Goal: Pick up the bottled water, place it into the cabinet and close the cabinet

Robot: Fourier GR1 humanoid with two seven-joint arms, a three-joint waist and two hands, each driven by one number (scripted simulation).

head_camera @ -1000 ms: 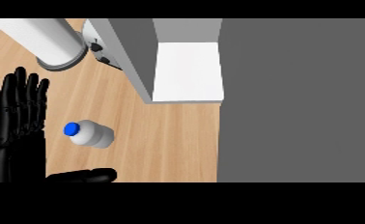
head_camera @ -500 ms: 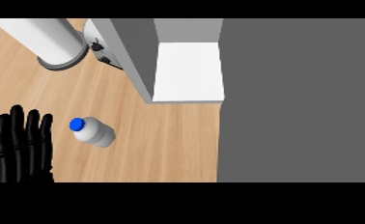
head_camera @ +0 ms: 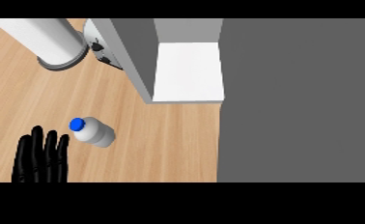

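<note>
The bottled water (head_camera: 92, 132) stands on the wooden counter (head_camera: 157, 141), below the open cabinet (head_camera: 187, 71) and well apart from it. Its blue cap (head_camera: 76, 124) points up. The left hand (head_camera: 41, 159) rests just beside the bottle, on its lower left side, not touching it, fingers straight and close together.

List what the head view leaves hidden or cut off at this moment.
- Right hand: outside the head view entirely.
- Left hand: only straight fingers show; palm and forearm cut by the lower edge.
- Cabinet: its top cut by the upper edge.
- Bottled water: label too small to read.
</note>
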